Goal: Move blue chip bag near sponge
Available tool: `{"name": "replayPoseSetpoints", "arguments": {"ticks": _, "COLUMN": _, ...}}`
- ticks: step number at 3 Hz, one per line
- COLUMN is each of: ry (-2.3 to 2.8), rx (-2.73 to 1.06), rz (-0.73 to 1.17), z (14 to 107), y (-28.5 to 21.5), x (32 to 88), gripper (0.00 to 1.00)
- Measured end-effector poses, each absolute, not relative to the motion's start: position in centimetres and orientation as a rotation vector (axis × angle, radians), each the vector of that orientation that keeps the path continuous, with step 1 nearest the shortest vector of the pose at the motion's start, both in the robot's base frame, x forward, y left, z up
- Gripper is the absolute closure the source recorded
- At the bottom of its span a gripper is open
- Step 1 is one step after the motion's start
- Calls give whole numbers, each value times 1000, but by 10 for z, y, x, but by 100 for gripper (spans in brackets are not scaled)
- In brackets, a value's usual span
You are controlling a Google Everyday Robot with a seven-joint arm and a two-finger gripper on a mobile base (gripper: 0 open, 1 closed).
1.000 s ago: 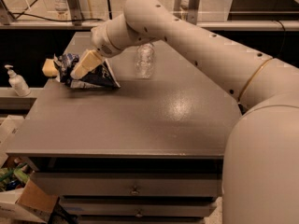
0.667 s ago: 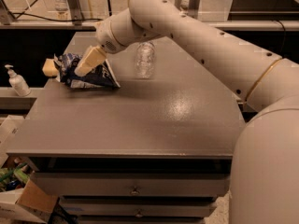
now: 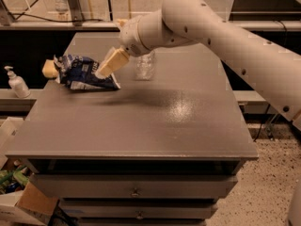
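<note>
The blue chip bag (image 3: pixel 82 75) lies crinkled on the grey table top (image 3: pixel 141 121) at its far left. The pale yellow sponge (image 3: pixel 48 68) sits just left of the bag, touching or nearly touching its end. My gripper (image 3: pixel 110 63) hangs just above the bag's right upper edge, pointing down and to the left. It is open and holds nothing. The white arm reaches in from the right.
A clear plastic bottle (image 3: pixel 145 66) stands behind the gripper near the table's middle back. A white pump bottle (image 3: pixel 16 83) stands on a lower ledge to the left. Drawers (image 3: pixel 135 191) are under the table top. Boxes sit on the floor at the bottom left.
My gripper has pulled back to the right, off the middle of the bag. The bag stays lying beside the sponge.
</note>
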State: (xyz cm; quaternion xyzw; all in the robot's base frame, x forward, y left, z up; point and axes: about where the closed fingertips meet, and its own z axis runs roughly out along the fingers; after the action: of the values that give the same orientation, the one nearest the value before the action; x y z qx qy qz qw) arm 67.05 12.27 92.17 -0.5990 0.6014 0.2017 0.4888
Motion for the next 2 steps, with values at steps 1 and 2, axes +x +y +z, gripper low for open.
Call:
{"name": "replayPoseSetpoints", "arguments": {"ticks": 1, "ry": 1467, "rx": -1415, "rz": 488, "z": 918, "y": 85, "x": 654, "gripper": 0}}
{"name": "replayPoseSetpoints", "arguments": {"ticks": 2, "ry": 1521, "rx": -1331, "rz": 472, "z": 906, "y": 25, "x": 637, "gripper": 0}}
